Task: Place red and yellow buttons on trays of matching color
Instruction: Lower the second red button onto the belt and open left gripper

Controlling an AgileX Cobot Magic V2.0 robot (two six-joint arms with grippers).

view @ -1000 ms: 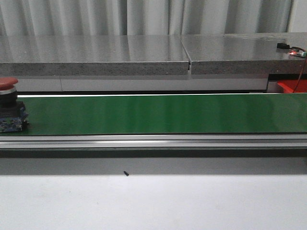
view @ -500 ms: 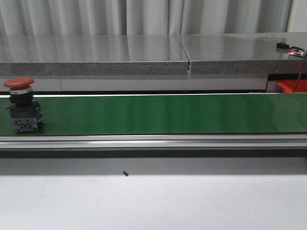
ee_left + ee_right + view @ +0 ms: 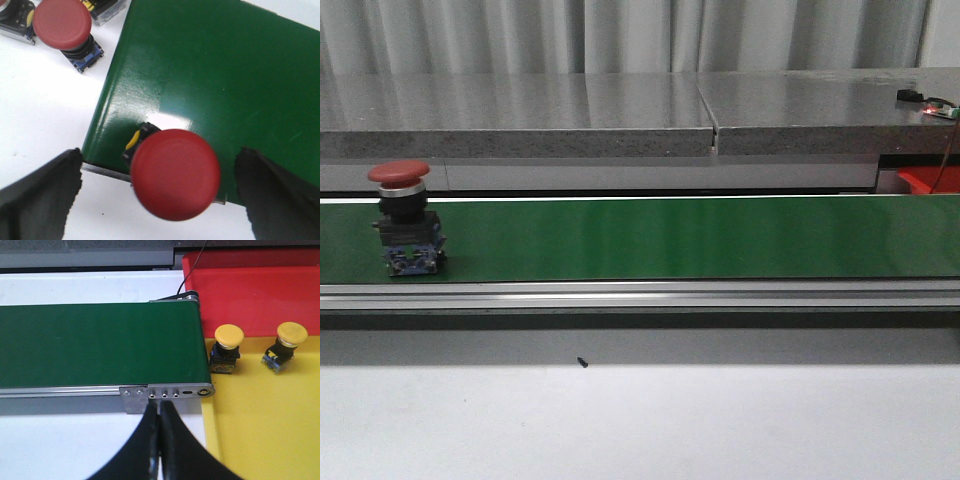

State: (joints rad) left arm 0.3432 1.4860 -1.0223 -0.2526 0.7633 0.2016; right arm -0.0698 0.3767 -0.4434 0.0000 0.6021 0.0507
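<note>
A red button (image 3: 405, 220) stands upright on the green conveyor belt (image 3: 670, 238) near its left end. In the left wrist view the same red button (image 3: 175, 172) sits at the belt's edge between the wide-apart fingers of my left gripper (image 3: 160, 155), which is open and not touching it. My right gripper (image 3: 160, 407) is shut on nothing, just off the belt's other end. Beside it lie the yellow tray (image 3: 270, 425) and the red tray (image 3: 250, 295). Two yellow buttons (image 3: 227, 352) (image 3: 286, 345) stand on the yellow tray.
Another red button (image 3: 62, 22) and parts of other buttons (image 3: 15, 20) rest on the white table by the belt's left end. A grey stone ledge (image 3: 620, 115) runs behind the belt. A corner of the red tray (image 3: 925, 180) shows at the far right.
The red button has travelled to the right along the belt, from the frame's left edge to fully in view.
</note>
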